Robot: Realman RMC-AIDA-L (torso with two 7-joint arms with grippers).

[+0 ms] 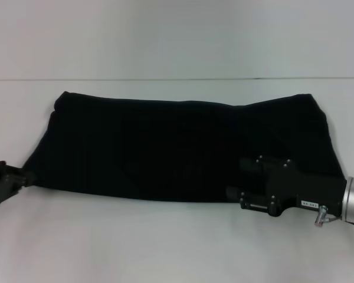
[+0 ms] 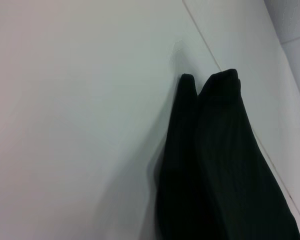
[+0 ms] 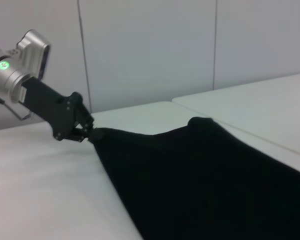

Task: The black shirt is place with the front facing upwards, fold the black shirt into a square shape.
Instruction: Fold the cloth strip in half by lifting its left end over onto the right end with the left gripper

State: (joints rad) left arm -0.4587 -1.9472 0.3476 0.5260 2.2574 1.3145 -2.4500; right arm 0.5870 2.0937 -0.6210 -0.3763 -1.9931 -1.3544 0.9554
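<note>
Head view: black shirt (image 1: 177,147) spread as a wide, folded band across the white table (image 1: 165,247), no lettering or label visible. Left gripper (image 1: 25,177) at the near left corner of the cloth, touching the fabric edge. Right gripper (image 1: 239,177) low over the near right part of the cloth, body lying across the fabric; fingertips lost against the black material, so grip state not determinable here.

Left wrist view: only the black shirt (image 2: 215,165) and the table (image 2: 75,125) shown. Two rounded fabric corners side by side, one layer stacked on another, a detail not readable from the head view. Own fingers out of frame.

Right wrist view: black shirt (image 3: 205,180) stretched from the foreground toward the far left gripper (image 3: 88,134). Left gripper fingers clenched on the pointed corner of the cloth, fabric pulled to a tip and raised slightly off the table (image 3: 45,185). Wall panels (image 3: 150,50) behind. Right gripper's own fingers not shown; state cannot be told.
</note>
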